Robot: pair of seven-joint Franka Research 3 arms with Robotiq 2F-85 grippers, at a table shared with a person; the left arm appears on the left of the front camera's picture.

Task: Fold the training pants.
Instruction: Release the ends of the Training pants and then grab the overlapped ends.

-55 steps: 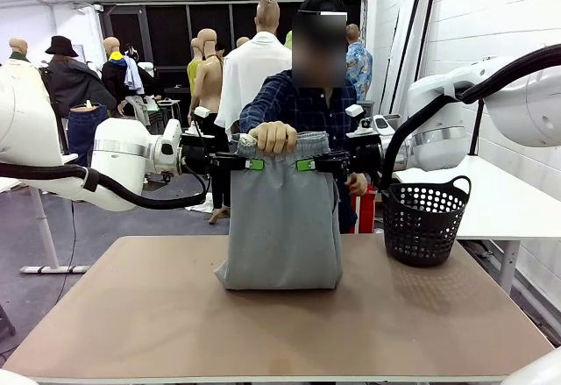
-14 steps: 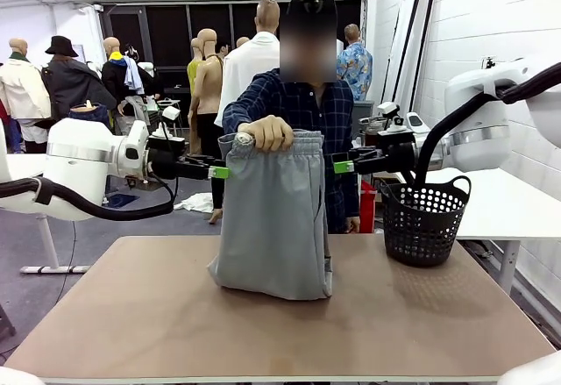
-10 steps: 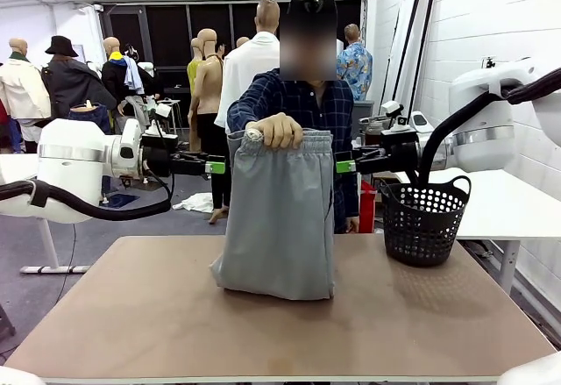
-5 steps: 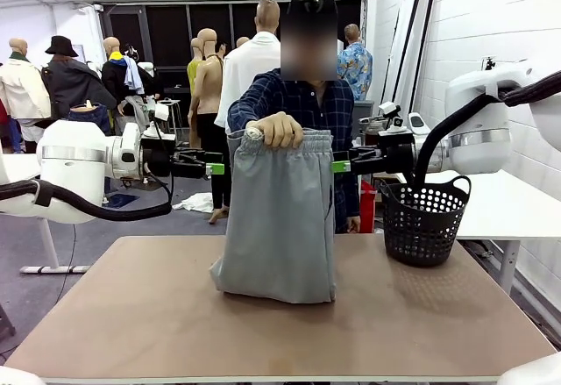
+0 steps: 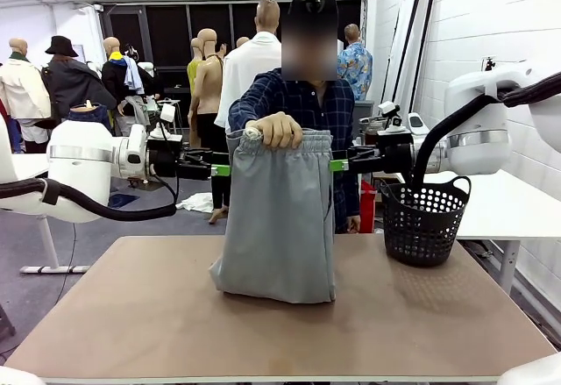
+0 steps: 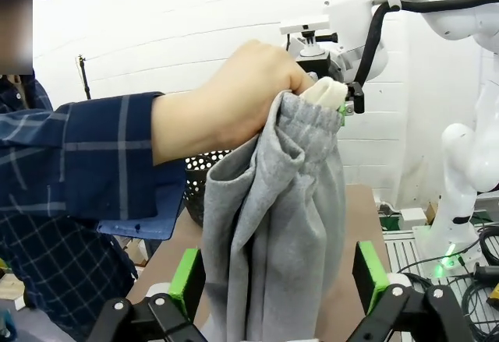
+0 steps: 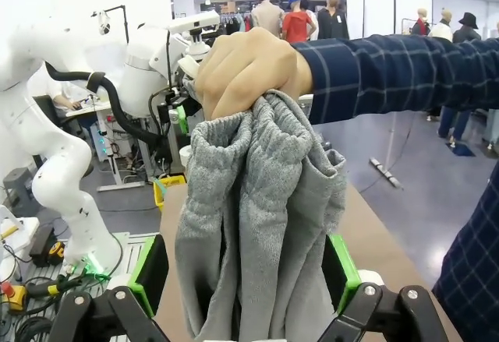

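Between the pads (image 6: 185,273), jaws wide: left gripper (image 6: 278,280) and right gripper (image 7: 245,272) straddle the grey pants (image 5: 279,218), gripping nothing. Person's hand (image 5: 276,129) bunches the waistband (image 7: 257,135) at 12 o'clock. Front view adds: lower end resting on table (image 5: 421,315), basket (image 5: 423,223) at 3 o'clock.

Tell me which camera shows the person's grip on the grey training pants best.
The right wrist view: the person's hand is close, fist bunching the waistband of the training pants. The left wrist view shows the same fist from the opposite side. The front view shows it small, atop the hanging pants.
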